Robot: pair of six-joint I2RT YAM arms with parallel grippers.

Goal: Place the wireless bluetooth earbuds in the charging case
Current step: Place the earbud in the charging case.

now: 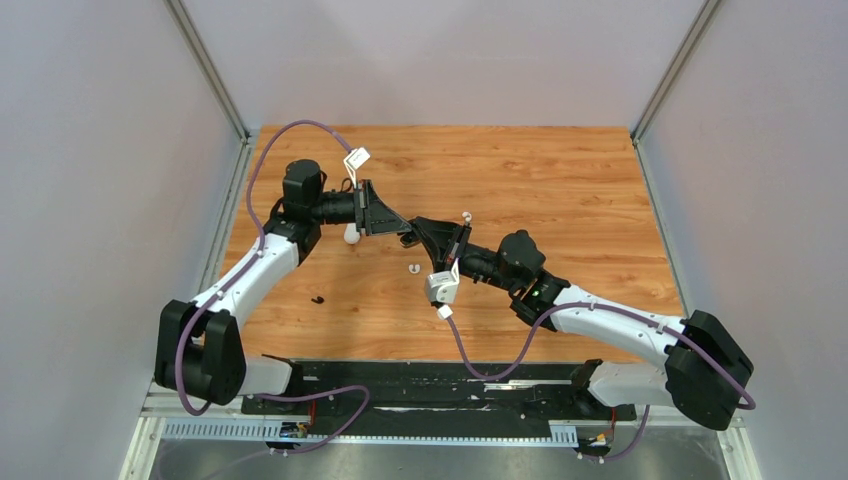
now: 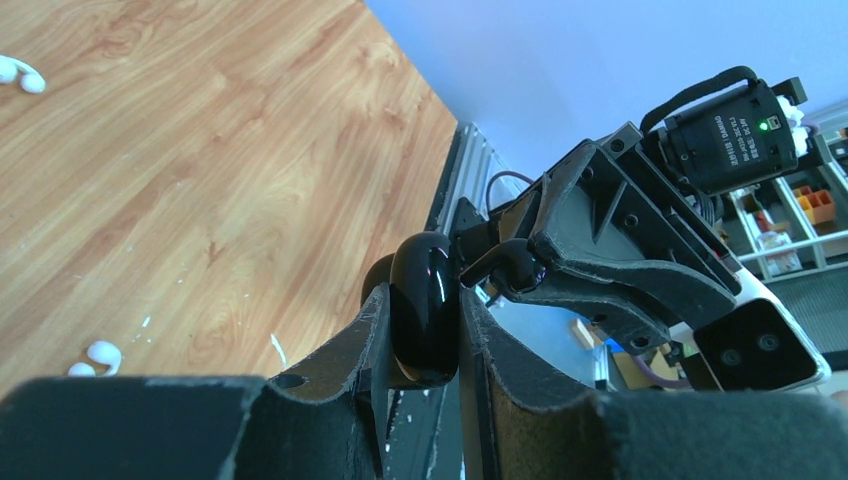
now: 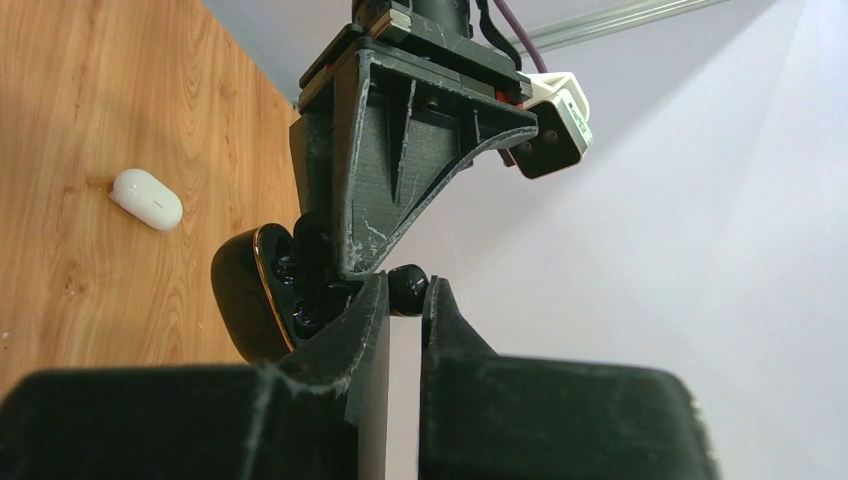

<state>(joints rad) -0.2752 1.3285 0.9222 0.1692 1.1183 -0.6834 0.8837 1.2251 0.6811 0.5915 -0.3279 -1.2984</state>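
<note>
the left claw is clamped narrow on a glossy black charging case, held up in the air above the middle of the desk, a little toward its left edge. the case is open, with a copper-coloured rim around the opening, and dark hollows show inside; whether anything sits in them i cannot tell.

the right claw meets it tip to tip from the right. it is nearly closed and pinches a small black earbud between its fingertips. the earbud is just beside the left claw's finger at the case's open side; whether it touches the case i cannot tell.

on the desk, a white charging case lies closed just below the left claw, toward the left edge. one white earbud lies near the centre, on the far side of the right claw, and a second white earbud lies on the near side of the two tips. a loose black earbud lies well apart from these, toward the near left corner.
</note>
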